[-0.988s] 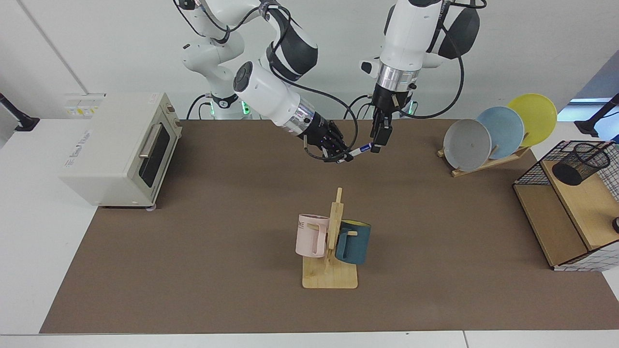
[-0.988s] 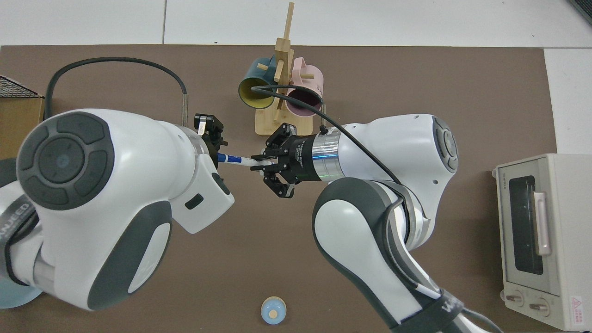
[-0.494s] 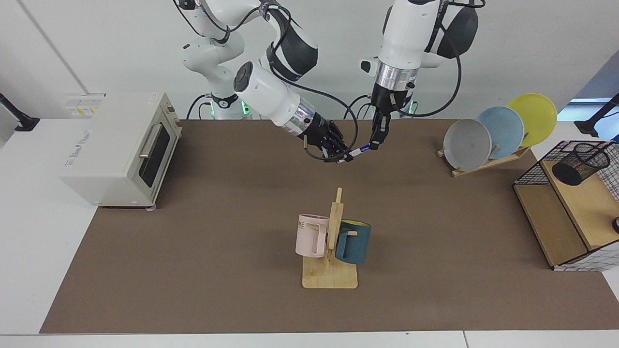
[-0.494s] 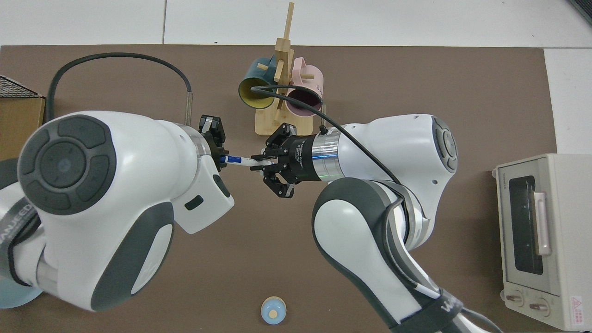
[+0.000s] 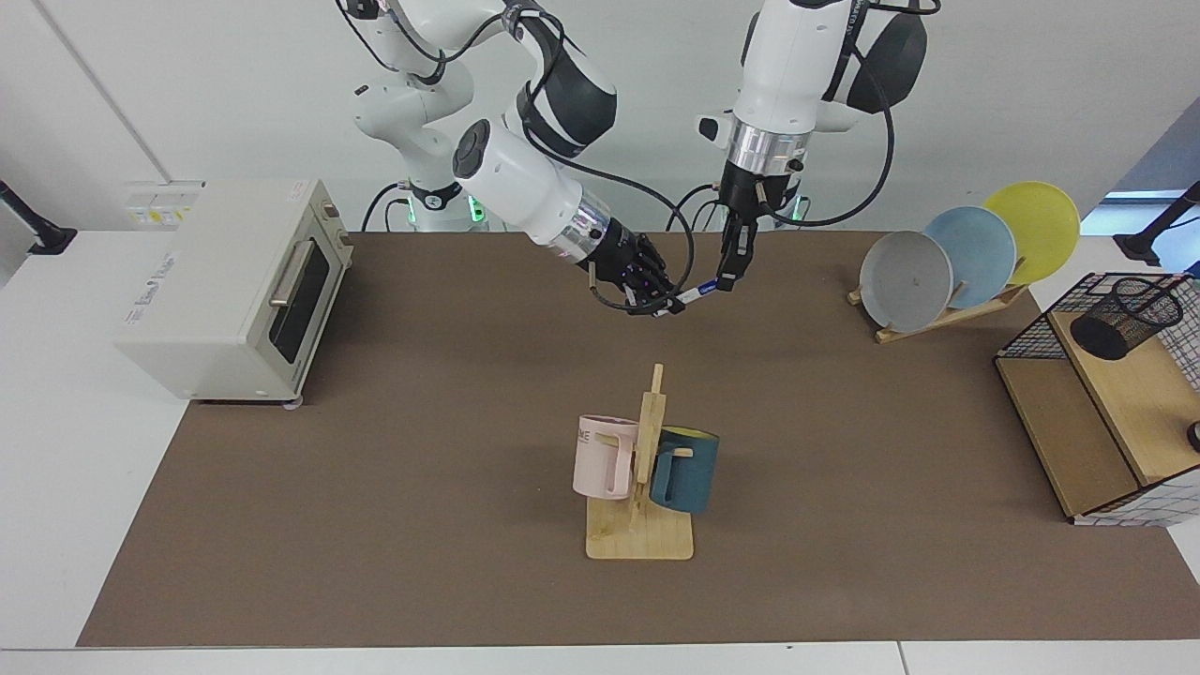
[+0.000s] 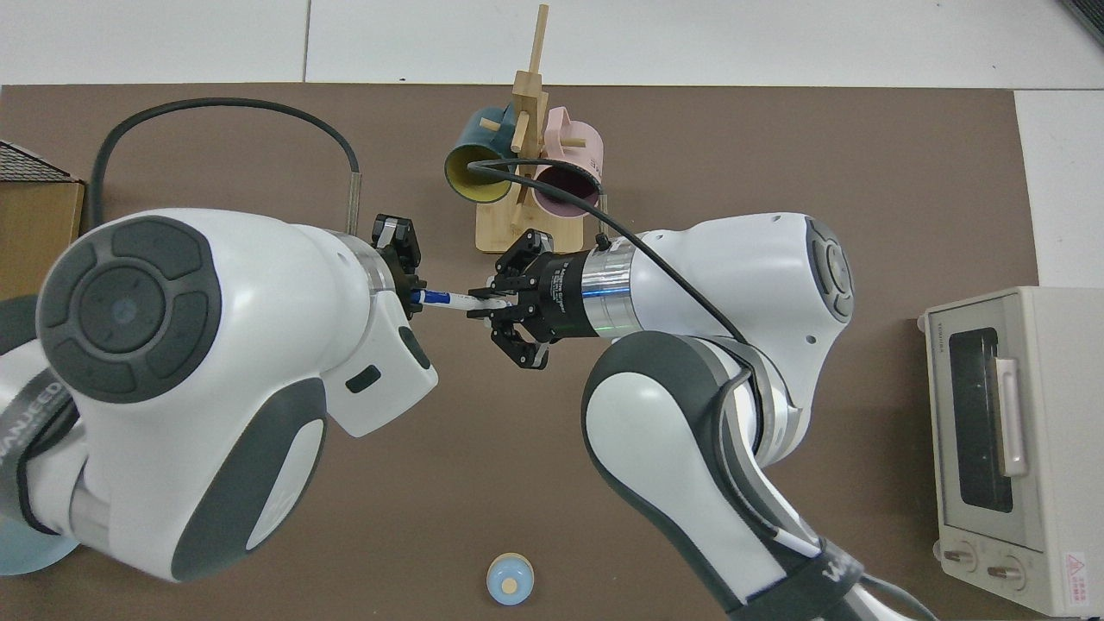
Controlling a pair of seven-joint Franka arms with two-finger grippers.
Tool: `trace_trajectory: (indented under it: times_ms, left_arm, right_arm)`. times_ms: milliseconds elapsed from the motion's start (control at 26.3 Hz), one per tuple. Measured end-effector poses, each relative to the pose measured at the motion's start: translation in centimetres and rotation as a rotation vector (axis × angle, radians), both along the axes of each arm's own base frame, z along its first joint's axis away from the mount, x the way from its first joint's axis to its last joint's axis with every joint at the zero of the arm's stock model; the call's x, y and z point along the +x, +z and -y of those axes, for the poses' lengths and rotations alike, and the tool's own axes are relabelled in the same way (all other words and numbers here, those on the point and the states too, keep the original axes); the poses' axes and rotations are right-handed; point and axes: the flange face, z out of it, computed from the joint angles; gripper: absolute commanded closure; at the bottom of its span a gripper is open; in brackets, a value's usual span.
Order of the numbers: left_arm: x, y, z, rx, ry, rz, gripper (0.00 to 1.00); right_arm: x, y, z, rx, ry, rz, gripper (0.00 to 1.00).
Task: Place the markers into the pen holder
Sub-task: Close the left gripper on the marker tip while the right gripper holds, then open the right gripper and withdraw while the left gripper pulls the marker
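White marker (image 5: 695,294), blue cap

Facing view across table (image 5: 281,562), top view overhead, nearer, sharing mug rack (image 5: 647,469)

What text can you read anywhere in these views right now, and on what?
"ME": end of a word on the pink mug.
"WA": start of a word on the right arm's lower band.
Toaster oven: side logo too blurred to read.
Red warning triangle sticker on its panel: wording too small.
Marker: no legible print.

brown table mat (image 5: 422,525) carries toaster oven (image 5: 234,286), mug stand (image 5: 640,539), plate rack (image 5: 937,314).
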Motion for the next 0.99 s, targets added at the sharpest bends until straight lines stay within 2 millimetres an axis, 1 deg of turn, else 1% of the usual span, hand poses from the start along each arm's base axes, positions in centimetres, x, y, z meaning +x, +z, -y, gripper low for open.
trace_trajectory:
  times_ms: [342,456,532,646,760,836,912,988]
  left_arm:
    - [0.4,0.1,-0.7,0.013,0.01,0.008,1.0]
    - [0.7,0.0,-1.6,0.051,0.016,0.022,1.0]
    - [1.1,-0.1,-2.5,0.083,0.027,0.022,1.0]
    - [1.6,-0.4,-4.8,0.134,0.058,0.002,1.0]
    - [2.2,-0.9,-8.2,0.183,0.115,-0.053,1.0]
    - [2.6,-1.2,-10.5,0.203,0.154,-0.084,1.0]
    - [2.9,-1.4,-12.7,0.236,0.186,-0.099,1.0]
    - [3.2,-1.4,-14.4,0.29,0.202,-0.1,1.0]
  right_arm:
    - [0.0,0.0,0.0,-0.002,0.001,0.001,0.0]
    - [0.0,-0.1,0.1,-0.012,0.006,0.008,0.0]
    - [0.0,-0.2,0.1,-0.046,0.032,0.031,0.0]
    - [-0.4,-0.8,0.2,-0.146,0.13,0.077,0.0]
    - [-1.0,-1.7,0.4,-0.249,0.275,0.113,0.0]
    - [-1.3,-2.1,0.9,-0.308,0.373,0.138,0.0]
    - [-1.4,-2.4,2.0,-0.372,0.486,0.169,0.0]
    - [-1.2,-2.4,3.7,-0.429,0.595,0.199,0.0]
